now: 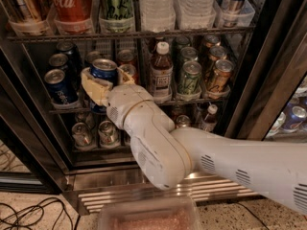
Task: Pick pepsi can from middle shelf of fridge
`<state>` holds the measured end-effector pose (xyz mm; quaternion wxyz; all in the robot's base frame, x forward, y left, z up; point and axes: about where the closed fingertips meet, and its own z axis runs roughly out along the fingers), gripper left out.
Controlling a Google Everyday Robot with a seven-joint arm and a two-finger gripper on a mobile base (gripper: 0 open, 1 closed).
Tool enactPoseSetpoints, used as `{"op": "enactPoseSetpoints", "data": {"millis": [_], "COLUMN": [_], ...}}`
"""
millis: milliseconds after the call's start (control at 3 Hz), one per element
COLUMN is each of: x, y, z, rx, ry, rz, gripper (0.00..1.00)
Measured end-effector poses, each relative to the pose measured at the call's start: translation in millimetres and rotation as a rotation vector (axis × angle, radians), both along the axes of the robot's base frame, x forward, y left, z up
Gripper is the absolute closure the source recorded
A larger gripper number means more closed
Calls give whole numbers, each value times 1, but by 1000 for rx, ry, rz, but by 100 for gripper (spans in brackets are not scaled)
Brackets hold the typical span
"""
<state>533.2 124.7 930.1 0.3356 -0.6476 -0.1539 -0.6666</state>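
The pepsi can (103,70), blue with a silver top, sits between the cream fingers (92,84) of my gripper (106,80), at the left front of the middle shelf (67,110) of the fridge (96,194). The gripper is shut on the can, one finger on each side, and the can's lower half is hidden behind it. My white arm reaches in from the lower right. Another blue Pepsi can (59,86) stands on the shelf just to the left, with more cans behind.
A white-capped bottle (160,71), green cans (190,78) and orange-red cans (219,75) stand to the right on the same rack. The rack above holds a Coca-Cola can (72,4) and tall bottles. Cans (108,133) stand on the lower rack. A clear tray (148,217) lies below.
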Motion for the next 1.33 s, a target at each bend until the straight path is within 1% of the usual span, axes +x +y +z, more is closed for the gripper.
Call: {"op": "enactPoseSetpoints", "data": {"millis": [333,667,1333], "x": [3,8,8], "y": [-37,-46,-49], "z": [-4,-4,-5], "rx": [88,183,176], "ry": [103,175,183], "rz": [-33,-55,-45], "gripper": [100,100,100]}}
